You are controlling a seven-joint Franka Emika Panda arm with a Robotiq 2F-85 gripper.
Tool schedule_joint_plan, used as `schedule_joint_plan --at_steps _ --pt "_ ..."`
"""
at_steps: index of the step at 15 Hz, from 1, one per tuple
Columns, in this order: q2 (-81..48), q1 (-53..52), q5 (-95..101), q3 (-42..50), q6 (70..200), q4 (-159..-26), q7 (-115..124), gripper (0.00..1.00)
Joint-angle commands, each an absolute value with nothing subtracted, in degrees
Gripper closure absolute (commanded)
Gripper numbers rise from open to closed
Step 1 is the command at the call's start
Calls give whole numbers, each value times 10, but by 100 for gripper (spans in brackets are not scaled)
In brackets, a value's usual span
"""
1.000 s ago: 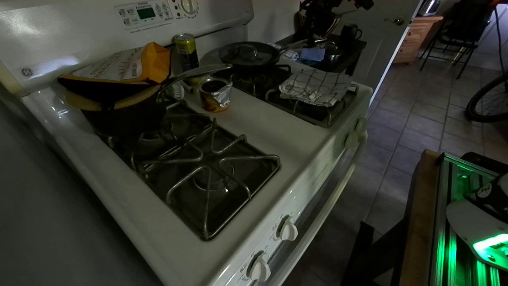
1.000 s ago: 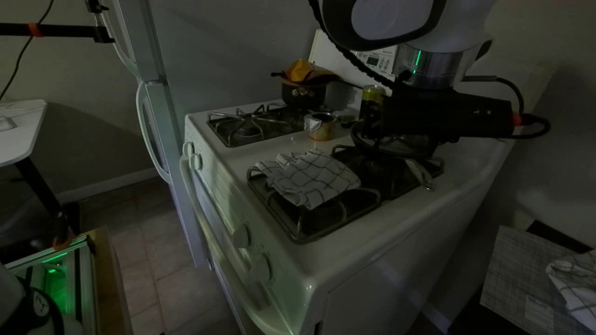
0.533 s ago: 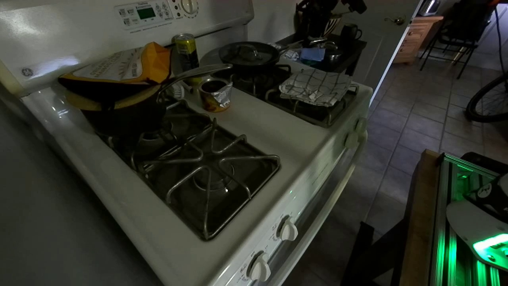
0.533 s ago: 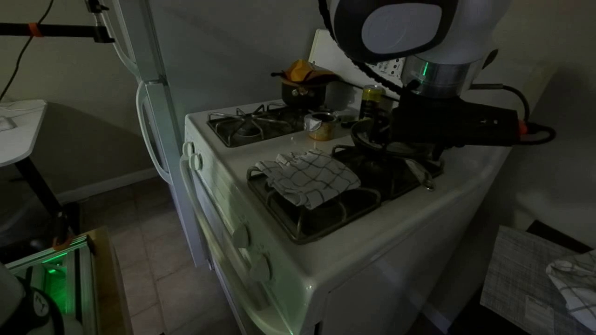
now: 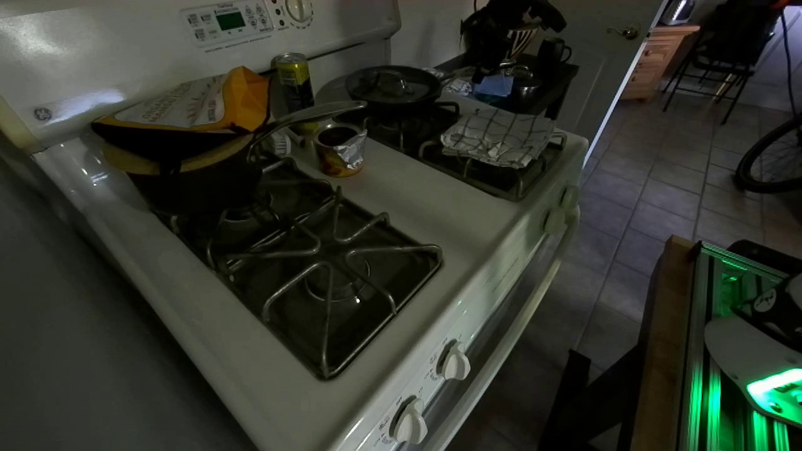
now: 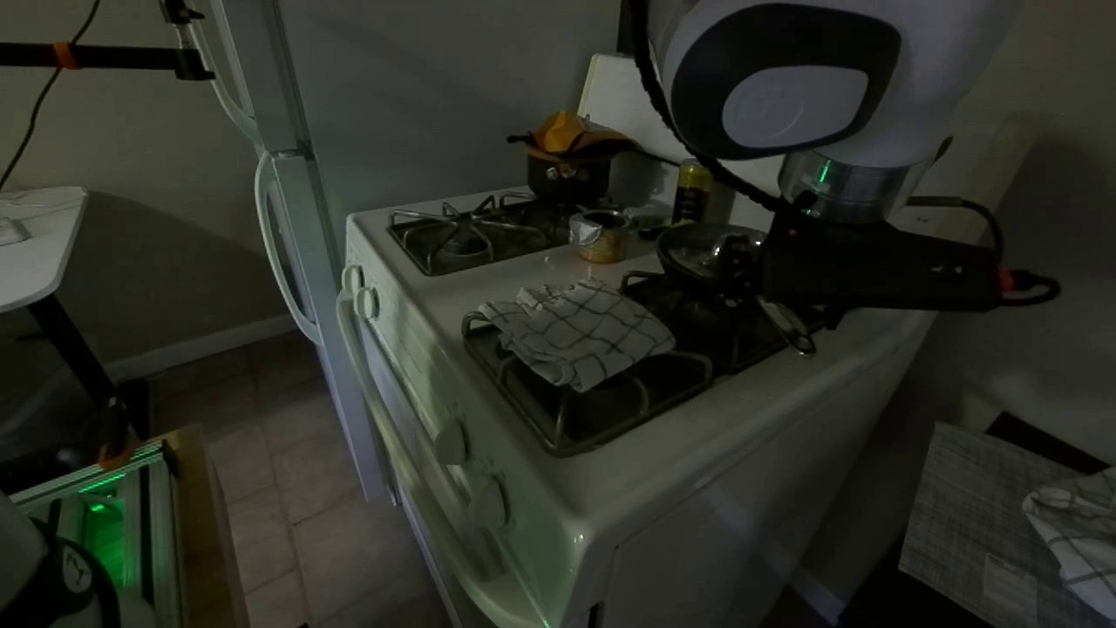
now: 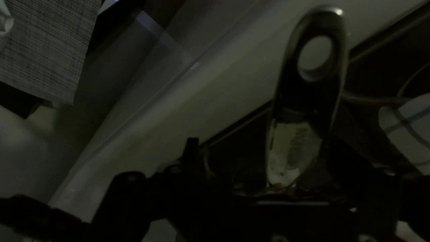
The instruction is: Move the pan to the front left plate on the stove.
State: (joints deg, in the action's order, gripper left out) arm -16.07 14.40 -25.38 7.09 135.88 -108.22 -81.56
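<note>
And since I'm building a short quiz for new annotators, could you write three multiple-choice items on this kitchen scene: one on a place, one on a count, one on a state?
1. Where does the pan sit?
A: on the front left plate
B: on a rear burner
C: on the floor

2. How many front knobs show?
A: two
B: three
C: four

3. What state is the yellow can in?
A: standing upright
B: lying on its side
C: crushed flat

1 B: both exterior views show it behind the checkered cloth, toward the back panel.
2 C: both exterior views show one pair near each end.
3 A: it stands tall with its round top facing up.
</note>
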Motion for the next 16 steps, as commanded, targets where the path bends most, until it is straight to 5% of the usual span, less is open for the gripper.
schedule_joint_plan --at_steps 1,10,16 --pt "-157 159 -253 50 1341 -1082 -837 10" --pt "-157 157 -246 46 1347 -1096 -836 24" --pt "-157 155 -247 41 1347 -1104 -835 72"
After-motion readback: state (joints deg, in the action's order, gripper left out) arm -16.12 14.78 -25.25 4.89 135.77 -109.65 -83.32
